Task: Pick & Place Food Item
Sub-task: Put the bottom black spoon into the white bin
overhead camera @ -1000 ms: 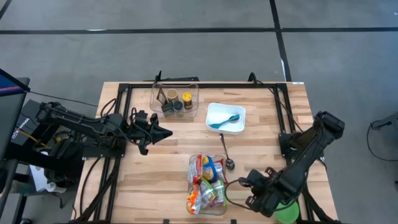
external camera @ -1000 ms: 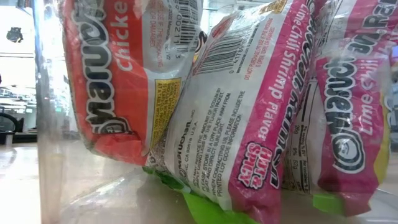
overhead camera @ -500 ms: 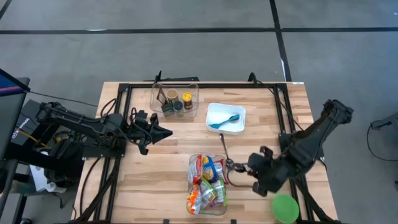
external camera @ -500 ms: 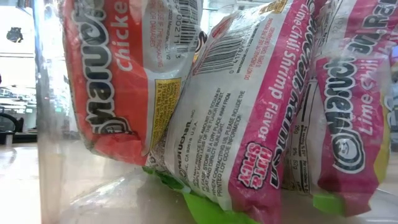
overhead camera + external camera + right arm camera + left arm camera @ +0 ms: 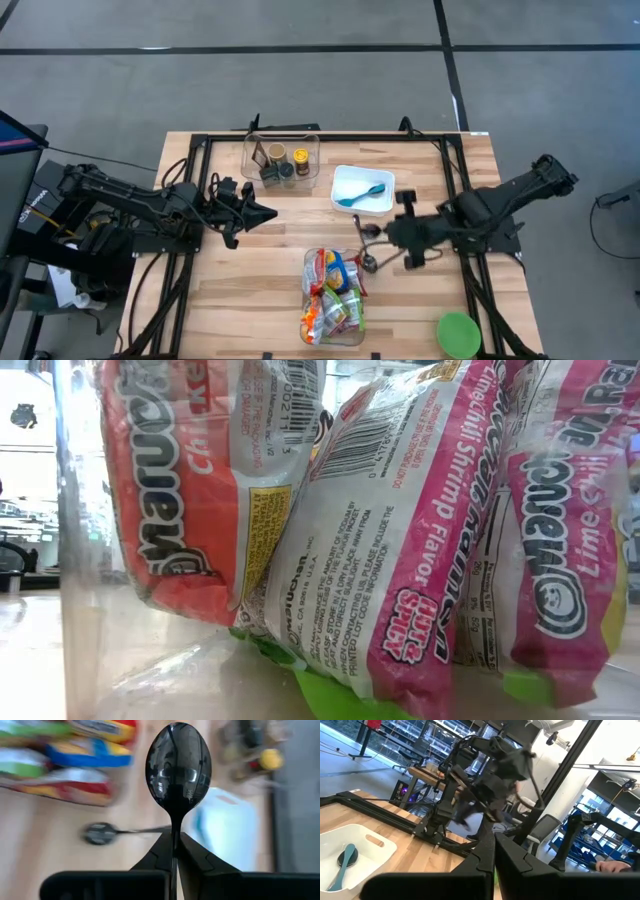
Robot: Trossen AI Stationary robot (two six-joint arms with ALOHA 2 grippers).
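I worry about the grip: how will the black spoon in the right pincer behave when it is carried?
The black spoon looks glossy, so it may slip. The right pincer pinches only its thin handle, with the bowl far out, so it could pivot. It seems stiff and probably light.

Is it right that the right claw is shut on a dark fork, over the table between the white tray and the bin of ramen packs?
Not a fork: the right claw is shut on a dark spoon, as the right wrist view shows. The rest holds: it is between the white tray and the ramen bin.
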